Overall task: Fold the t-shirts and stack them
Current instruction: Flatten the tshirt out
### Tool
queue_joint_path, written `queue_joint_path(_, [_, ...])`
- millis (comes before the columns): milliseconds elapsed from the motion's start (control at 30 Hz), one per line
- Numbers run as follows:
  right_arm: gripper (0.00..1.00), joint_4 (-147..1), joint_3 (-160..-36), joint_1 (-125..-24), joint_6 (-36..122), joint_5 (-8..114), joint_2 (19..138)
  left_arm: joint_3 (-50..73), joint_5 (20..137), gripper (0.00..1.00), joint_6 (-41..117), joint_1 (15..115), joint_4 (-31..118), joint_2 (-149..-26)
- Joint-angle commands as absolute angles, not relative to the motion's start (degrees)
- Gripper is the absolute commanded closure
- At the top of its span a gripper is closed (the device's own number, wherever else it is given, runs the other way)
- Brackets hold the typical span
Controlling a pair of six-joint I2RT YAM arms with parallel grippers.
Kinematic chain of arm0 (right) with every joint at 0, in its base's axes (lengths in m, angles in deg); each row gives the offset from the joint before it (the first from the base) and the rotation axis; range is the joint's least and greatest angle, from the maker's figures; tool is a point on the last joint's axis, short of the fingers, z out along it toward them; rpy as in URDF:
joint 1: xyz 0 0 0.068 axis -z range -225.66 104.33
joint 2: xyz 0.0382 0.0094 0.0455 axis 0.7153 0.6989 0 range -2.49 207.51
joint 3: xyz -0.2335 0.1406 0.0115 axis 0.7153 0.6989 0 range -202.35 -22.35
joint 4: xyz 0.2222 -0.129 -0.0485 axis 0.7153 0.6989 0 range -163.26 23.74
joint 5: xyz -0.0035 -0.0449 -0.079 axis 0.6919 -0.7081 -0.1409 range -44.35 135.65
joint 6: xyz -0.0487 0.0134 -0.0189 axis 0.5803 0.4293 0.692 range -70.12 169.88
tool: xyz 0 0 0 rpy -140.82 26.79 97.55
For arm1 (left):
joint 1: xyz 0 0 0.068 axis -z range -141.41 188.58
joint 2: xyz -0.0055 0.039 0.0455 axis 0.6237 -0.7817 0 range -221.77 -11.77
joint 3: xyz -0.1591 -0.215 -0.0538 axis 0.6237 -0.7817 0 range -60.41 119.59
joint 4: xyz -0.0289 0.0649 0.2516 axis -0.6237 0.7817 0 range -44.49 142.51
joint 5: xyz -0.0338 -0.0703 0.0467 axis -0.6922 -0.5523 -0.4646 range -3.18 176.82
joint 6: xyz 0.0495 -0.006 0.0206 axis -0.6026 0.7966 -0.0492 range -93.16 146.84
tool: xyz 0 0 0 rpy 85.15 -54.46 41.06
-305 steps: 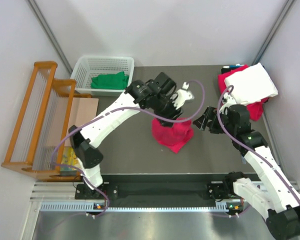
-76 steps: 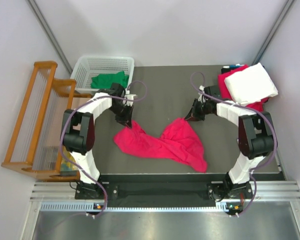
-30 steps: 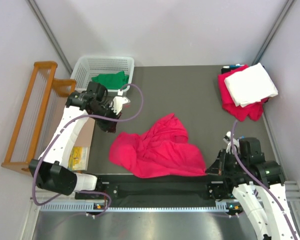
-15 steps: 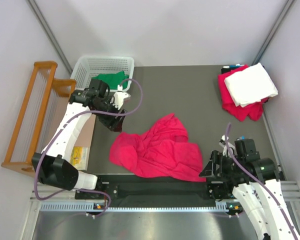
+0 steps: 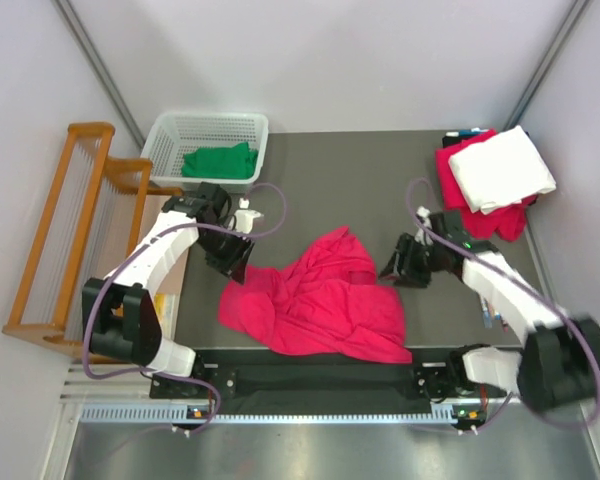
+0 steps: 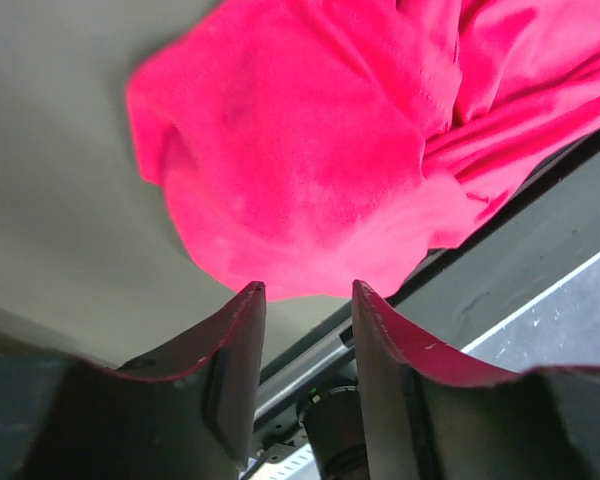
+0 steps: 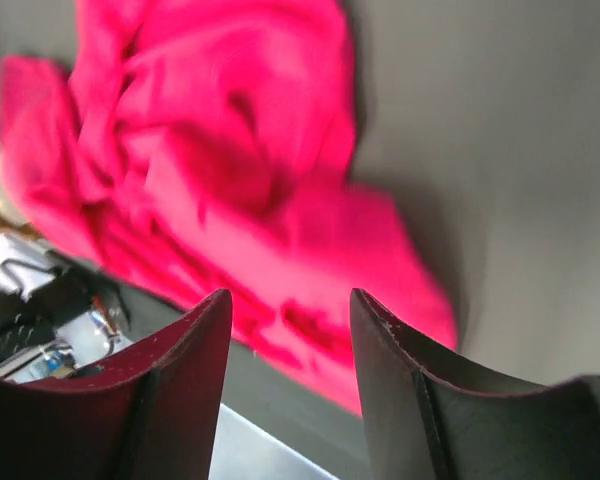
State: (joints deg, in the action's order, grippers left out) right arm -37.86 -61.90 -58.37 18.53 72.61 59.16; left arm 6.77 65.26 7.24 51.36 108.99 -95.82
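A crimson-pink t-shirt lies crumpled on the dark table near its front edge. It fills the upper half of the left wrist view and of the right wrist view. My left gripper hovers at the shirt's back left corner, open, with nothing between the fingers. My right gripper is just off the shirt's right edge, also open and empty. A green t-shirt lies in the white basket. A folded white t-shirt rests on another crimson one at the back right.
A wooden rack stands along the left side, with a cardboard sheet beside it. Small pens lie behind the back right stack. The metal rail runs along the table's near edge.
Both grippers have let go and opened. The right arm swung from the front right corner back to the shirt's right edge. The left gripper dropped toward the shirt's left corner. The shirt lies still.
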Motion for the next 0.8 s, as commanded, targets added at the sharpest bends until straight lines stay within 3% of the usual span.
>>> queue_joint_path(0, [0.5,-52.61,-72.51,-64.27,20.78,68.17,77.72,4.63,63.88,0.57,8.29,51.15,106.77,-93.59])
queue_joint_path(267, [0.48,-49.01,-92.37,-68.96,27.82,63.06,99.35,3.92,63.35,0.57,8.73,51.07,106.15,-92.63])
queue_joint_path(767, [0.48,-46.1,-105.76,-68.52,29.41,63.05,110.53,1.99,65.37,0.57,8.56,51.07,103.69,-94.03])
